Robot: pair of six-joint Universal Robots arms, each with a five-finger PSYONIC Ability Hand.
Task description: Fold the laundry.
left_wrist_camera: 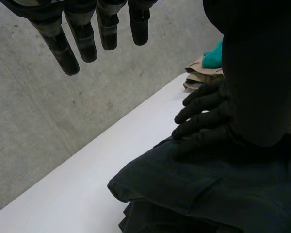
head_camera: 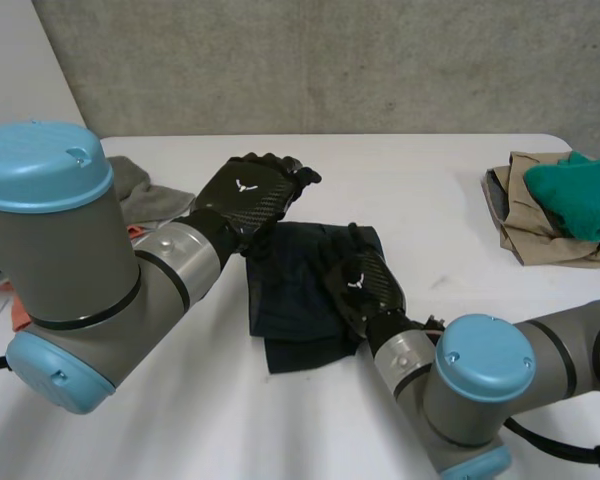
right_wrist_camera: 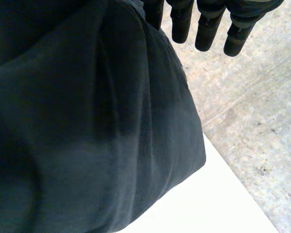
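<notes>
A dark navy folded garment (head_camera: 295, 290) lies in the middle of the white table (head_camera: 420, 190). My right hand (head_camera: 360, 278) rests flat on its right half, fingers straight and open. The left wrist view catches that right hand (left_wrist_camera: 203, 116) lying on the garment (left_wrist_camera: 194, 194), near a sewn pocket. In the right wrist view the cloth (right_wrist_camera: 102, 136) lies under the palm and the straight fingers (right_wrist_camera: 203, 29) reach past its far edge. My left hand (head_camera: 250, 192) hovers above the garment's far left corner, its fingers (left_wrist_camera: 82, 41) straight, open and holding nothing.
A pile of tan and teal laundry (head_camera: 555, 205) sits at the table's right edge, also seen past my right hand as the pile (left_wrist_camera: 206, 65). A grey cloth (head_camera: 140, 188) with an orange item (head_camera: 135, 232) beside it lies at the left, behind my left arm. A concrete wall stands beyond the far edge.
</notes>
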